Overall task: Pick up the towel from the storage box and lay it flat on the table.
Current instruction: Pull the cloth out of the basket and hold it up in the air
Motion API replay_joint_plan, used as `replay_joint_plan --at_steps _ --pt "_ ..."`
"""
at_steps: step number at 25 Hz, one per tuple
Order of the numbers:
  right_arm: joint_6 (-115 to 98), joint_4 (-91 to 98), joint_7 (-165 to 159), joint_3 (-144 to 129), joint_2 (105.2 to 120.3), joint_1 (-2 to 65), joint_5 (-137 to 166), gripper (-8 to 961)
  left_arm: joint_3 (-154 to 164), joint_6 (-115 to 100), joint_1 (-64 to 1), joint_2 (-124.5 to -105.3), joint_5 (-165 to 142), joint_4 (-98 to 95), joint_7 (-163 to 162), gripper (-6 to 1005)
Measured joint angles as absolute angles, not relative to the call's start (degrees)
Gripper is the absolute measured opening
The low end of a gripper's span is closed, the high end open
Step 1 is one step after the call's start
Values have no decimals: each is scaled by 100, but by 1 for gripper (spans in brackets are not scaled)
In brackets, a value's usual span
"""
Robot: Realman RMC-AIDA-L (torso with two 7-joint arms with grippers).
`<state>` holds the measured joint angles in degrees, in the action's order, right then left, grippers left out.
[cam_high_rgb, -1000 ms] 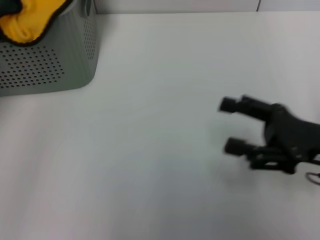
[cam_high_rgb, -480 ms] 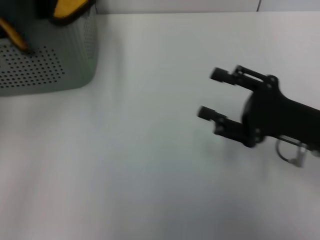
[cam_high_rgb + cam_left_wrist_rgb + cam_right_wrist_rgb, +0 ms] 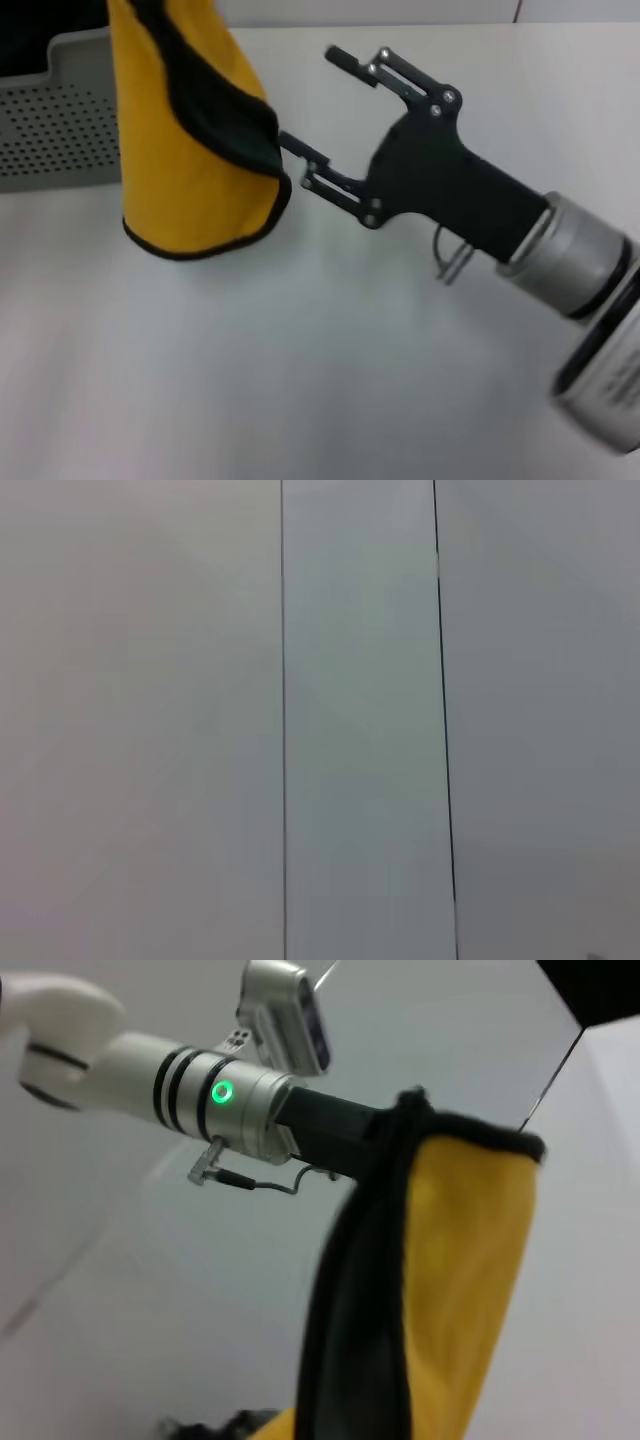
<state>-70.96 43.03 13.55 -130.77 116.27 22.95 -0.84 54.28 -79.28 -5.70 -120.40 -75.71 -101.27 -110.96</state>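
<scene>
Towel (image 3: 185, 170): out of the storage box (image 3: 60, 120), hanging folded in mid-air above the desk (image 3: 300, 380), yellow face outward, dark face and black edging showing along the fold. Lower hem is clear of the desk surface.
Left gripper (image 3: 345, 1140): seen only in the right wrist view, at the towel's top edge and apparently carrying it. The fingers are nearly shut, clamped on the towel.
Right gripper (image 3: 315, 105): reached in from the right at the hanging fold, fingers spread wide. The lower finger lies at or just behind the dark edge; nothing is pinched yet.
Storage box: rear left of the desk, behind the towel.
Stage, as judged: towel lifted; second hold on a free edge not yet taken.
Risk 1: the right gripper may close on a doubled layer, not a single edge; the towel would then not open flat.
Risk 2: a sideways pull could slip the upper hold.
Risk 3: lowering while folded would lay the towel bunched.
</scene>
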Motion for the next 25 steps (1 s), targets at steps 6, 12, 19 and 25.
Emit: replay_joint_plan --at_steps 6,12,19,25 --pt "-7076 4692 3194 -14425 11627 2362 -1889 644 5960 -7499 -597 -12025 -7712 -9996 -10857 23" --pt "-7163 4932 2992 -14524 11626 2345 -2517 643 6500 -7000 -553 -12034 -7858 -9875 -10462 23" --pt "-7501 4764 1145 -14535 11627 2451 -2601 641 7033 -6467 -514 -12045 -7833 -9689 -10010 23" --pt "-8341 4398 -514 -14551 11627 2434 -2478 640 7331 -6029 -374 -12048 -7671 -9577 -9585 22"
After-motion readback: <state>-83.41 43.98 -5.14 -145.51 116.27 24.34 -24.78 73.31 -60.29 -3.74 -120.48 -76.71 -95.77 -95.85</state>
